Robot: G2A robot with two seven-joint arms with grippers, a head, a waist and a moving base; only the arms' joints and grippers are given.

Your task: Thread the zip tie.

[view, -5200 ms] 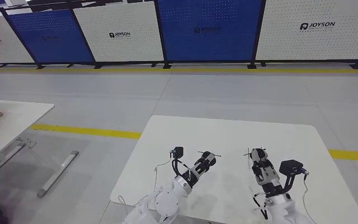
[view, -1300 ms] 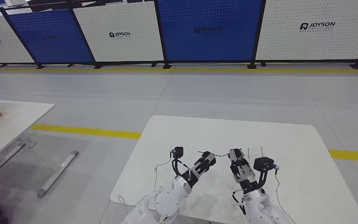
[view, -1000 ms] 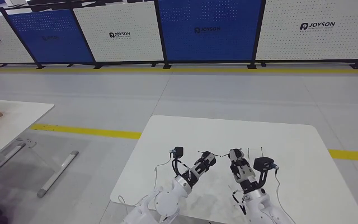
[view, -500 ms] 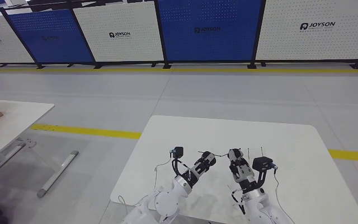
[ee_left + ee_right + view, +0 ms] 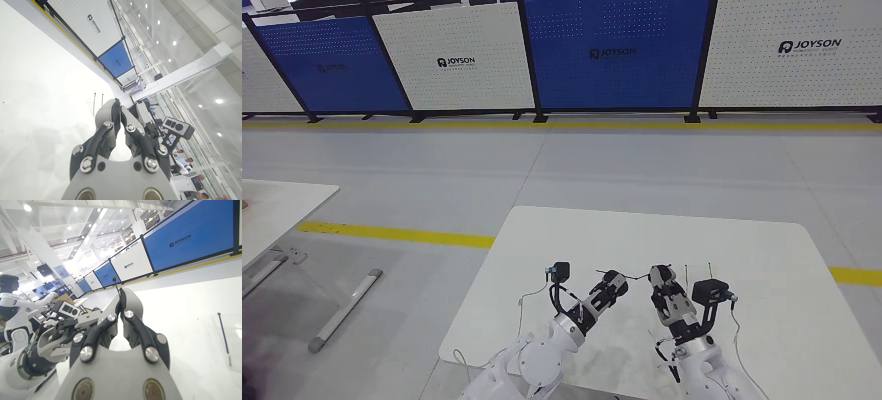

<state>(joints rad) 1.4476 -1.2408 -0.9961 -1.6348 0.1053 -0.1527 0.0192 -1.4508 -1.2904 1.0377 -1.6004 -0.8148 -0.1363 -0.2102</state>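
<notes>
Left gripper (image 5: 118, 102) and right gripper (image 5: 121, 291) nearly meet above the surface (image 5: 742, 240). Fingers of each are clenched on a tie (image 5: 115, 283).

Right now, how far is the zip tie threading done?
Done: right tool grips a zip tie, head out; left tool grips a black strand. In hand: their ends are close together above the table. Remaining: no closed loop shows, so threading remains.

Two loose zip ties (image 5: 94, 104) beside right pincer (image 5: 121, 294).
</notes>
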